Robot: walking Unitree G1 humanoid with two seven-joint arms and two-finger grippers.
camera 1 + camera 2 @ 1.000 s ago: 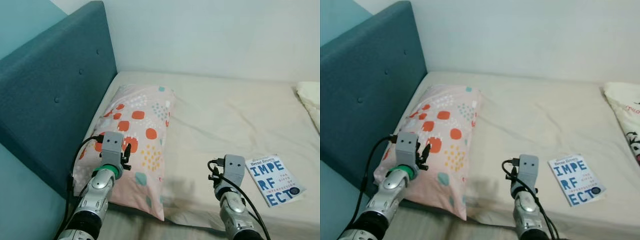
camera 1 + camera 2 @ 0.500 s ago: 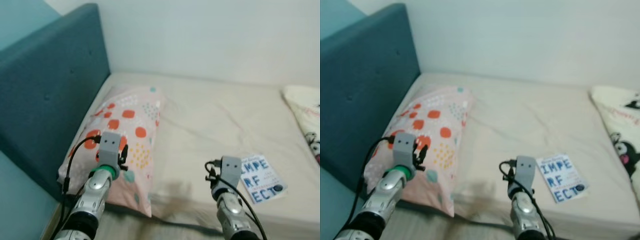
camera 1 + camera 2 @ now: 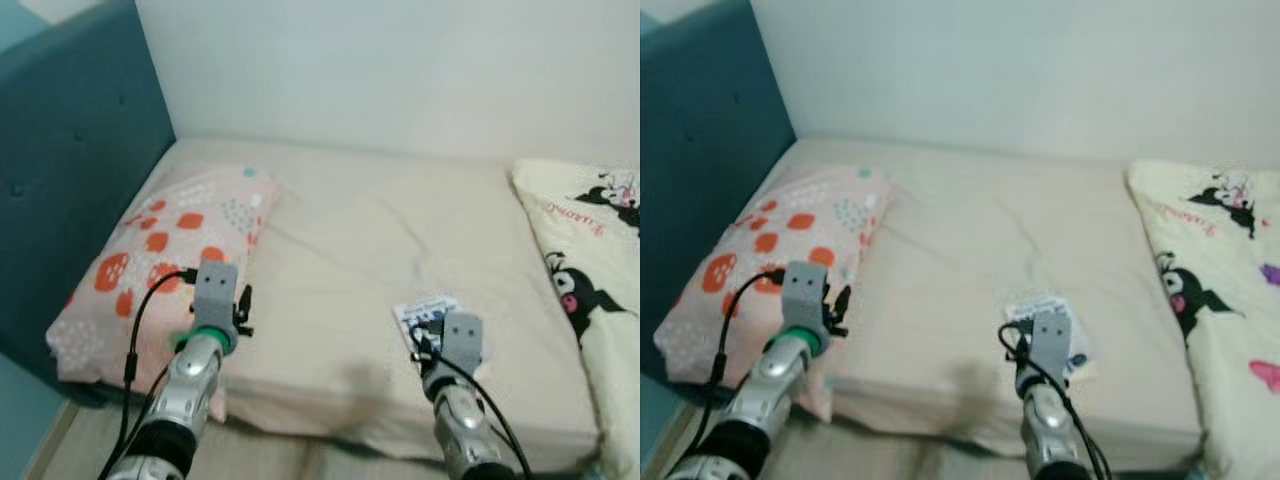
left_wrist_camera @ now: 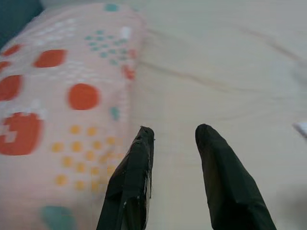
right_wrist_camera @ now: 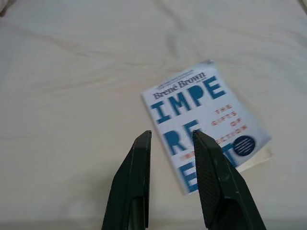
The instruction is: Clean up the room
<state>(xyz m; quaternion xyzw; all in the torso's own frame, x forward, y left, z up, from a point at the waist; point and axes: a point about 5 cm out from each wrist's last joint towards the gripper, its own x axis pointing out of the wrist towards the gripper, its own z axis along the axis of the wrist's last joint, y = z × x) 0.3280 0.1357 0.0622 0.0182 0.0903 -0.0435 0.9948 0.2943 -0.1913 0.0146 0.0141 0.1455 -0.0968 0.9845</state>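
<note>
Item 1, book [image 5: 205, 122]: a white paperback with blue lettering, lying flat and face up on the cream bed sheet [image 3: 360, 250], near the bed's front edge. You have it just ahead of the right gripper [image 5: 170, 139], whose two black fingers are parted and hold nothing; the cover lies beyond the tips, mostly to one side of them.

Item 2, left gripper [image 4: 173, 134]: fingers spread, nothing between them, hovering over the sheet beside the spotted pillow [image 3: 150, 250], which lies against the teal headboard [image 3: 70, 150].

Item 3, cartoon-print blanket [image 3: 590, 290]: on the bed to your right, well apart from the book.

Risks, as judged from here: the book lies flush on soft bedding, so fingertips may slide over the cover or press it into the mattress instead of getting under an edge. A closing pinch could catch the sheet with the cover, or lift only the cover and let the pages fan open. The book is off-centre to the fingers, so a straight approach may clip one corner and spin it.

Hard to make out: in the head views the right wrist covers part of the book. The blanket runs out of frame. The small print on the cover is blurred.
</note>
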